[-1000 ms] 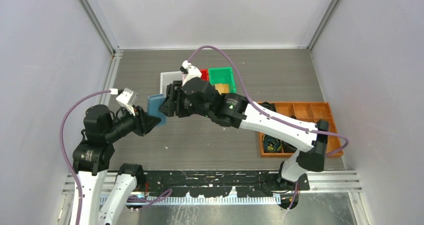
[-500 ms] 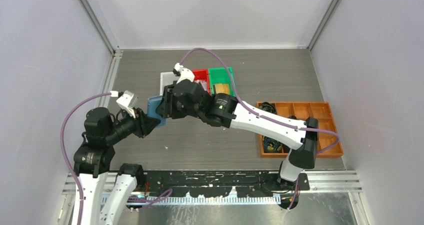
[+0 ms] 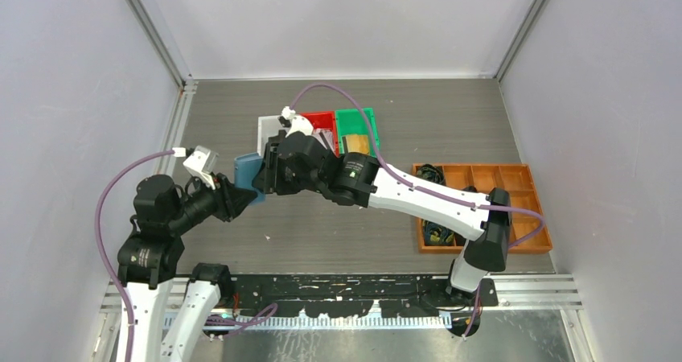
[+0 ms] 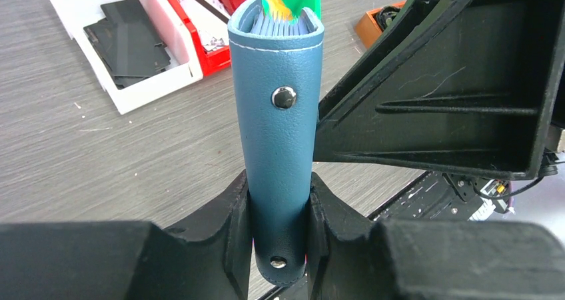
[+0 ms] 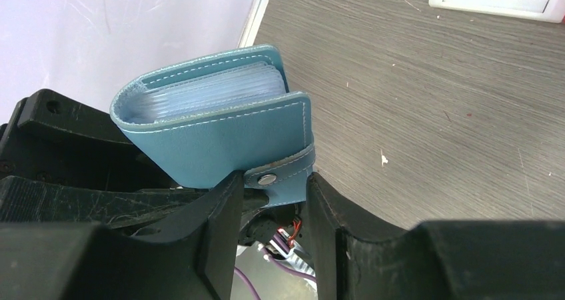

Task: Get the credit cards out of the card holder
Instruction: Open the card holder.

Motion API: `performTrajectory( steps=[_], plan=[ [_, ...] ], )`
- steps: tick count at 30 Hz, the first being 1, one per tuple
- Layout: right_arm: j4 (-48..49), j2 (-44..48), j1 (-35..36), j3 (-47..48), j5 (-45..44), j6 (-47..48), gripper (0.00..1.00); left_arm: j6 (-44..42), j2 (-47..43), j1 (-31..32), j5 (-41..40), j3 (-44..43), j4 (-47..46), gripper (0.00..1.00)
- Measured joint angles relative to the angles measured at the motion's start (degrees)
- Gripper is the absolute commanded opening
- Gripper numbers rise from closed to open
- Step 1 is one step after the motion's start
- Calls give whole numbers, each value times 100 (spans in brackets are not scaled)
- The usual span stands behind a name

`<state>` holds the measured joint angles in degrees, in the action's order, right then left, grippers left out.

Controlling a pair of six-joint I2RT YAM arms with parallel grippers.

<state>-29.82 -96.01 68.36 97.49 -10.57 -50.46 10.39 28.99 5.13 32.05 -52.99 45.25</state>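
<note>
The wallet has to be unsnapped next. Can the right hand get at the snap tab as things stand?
Probably yes. The left hand clamps the card holder by one end, leaving the snap tab bare between the fingers of the right hand; nothing blocks it.

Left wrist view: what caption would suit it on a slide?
Left gripper clamps the folded blue card holder, with black cards lying in a white bin behind it.

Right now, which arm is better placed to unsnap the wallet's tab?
Right. The right gripper straddles the snap tab, while the left gripper is clamped on the wallet, steadying it upright.
</note>
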Motion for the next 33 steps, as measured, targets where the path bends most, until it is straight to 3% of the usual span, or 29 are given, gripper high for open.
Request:
performTrajectory(
  steps=[10,16,23,25,27,28,33],
  plan=[
    [2,39,0,-2,2,-116,29,155,-44,0,39,0,-9,0],
    [11,153,0,-107,-184,-68,11,271,26,2,96,11,-131,0],
    [-310,424,-212,-636,-752,81,6,396,-155,26,157,85,-361,0],
    [-385,564,-295,-826,-844,122,15,444,-278,37,149,107,-446,0],
    [-507,767,-365,-1036,-857,166,51,487,-341,33,131,107,-608,0],
    [-562,911,-413,-1161,-835,236,61,518,-348,31,151,105,-656,0],
    [-503,1561,-643,-1464,-214,498,80,852,-195,33,501,90,-734,0]
  ],
)
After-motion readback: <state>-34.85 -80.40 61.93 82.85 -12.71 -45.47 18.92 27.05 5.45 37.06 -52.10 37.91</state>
